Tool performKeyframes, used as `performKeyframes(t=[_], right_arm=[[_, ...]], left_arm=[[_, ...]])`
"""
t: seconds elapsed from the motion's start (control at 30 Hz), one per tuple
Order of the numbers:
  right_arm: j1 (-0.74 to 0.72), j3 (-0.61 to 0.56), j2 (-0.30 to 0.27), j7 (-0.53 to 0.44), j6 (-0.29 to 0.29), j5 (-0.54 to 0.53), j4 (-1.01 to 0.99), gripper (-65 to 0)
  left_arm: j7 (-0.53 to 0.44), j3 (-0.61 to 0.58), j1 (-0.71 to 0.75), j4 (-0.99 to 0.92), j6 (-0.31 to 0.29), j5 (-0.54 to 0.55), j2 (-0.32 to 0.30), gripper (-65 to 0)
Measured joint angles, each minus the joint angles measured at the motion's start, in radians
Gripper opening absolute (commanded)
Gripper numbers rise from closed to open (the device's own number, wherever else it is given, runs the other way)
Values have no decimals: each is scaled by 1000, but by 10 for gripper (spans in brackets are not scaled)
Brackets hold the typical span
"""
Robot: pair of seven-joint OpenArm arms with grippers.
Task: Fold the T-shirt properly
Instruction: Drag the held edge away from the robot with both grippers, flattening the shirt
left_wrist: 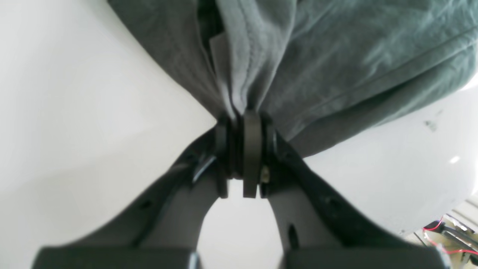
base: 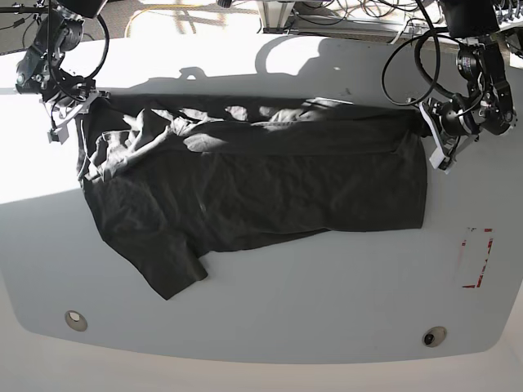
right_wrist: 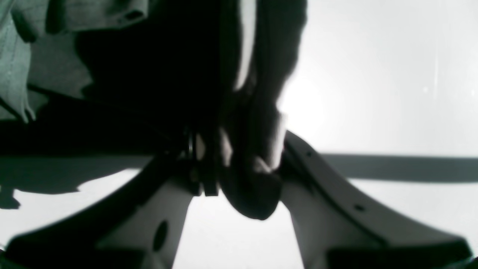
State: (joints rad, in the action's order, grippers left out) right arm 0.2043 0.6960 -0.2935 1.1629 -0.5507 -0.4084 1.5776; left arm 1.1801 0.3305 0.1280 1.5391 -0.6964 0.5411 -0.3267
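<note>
The dark charcoal T-shirt (base: 261, 188) lies spread and wrinkled across the white table, one sleeve pointing toward the front left. At its right edge my left gripper (base: 428, 124) pinches the fabric. The left wrist view shows that gripper (left_wrist: 244, 117) shut on a gathered fold of the T-shirt (left_wrist: 336, 56), well above the table. My right gripper (base: 82, 103) is at the shirt's far left corner. Up close, the right gripper (right_wrist: 239, 157) is shut on a thick wad of the T-shirt (right_wrist: 168, 67), which hangs dark and bunched between the fingers.
The white table (base: 327, 310) has a curved front edge with two round fittings (base: 75, 318) (base: 433, 336). A red-marked rectangle (base: 476, 257) sits at the right. Cables (base: 359, 16) and gear run behind the table's back edge.
</note>
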Motion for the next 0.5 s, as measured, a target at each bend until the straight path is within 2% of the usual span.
performKeyframes(t=[0.27,0.5], right_arm=[[99,1,2,26,0,14,113,-491],[179,26,7,96,0,-2,215,-491]], left_arm=[[22,0,135,161,1,-53,-5,-636],[102,-1,245,270,-1,-68,-27,-635]])
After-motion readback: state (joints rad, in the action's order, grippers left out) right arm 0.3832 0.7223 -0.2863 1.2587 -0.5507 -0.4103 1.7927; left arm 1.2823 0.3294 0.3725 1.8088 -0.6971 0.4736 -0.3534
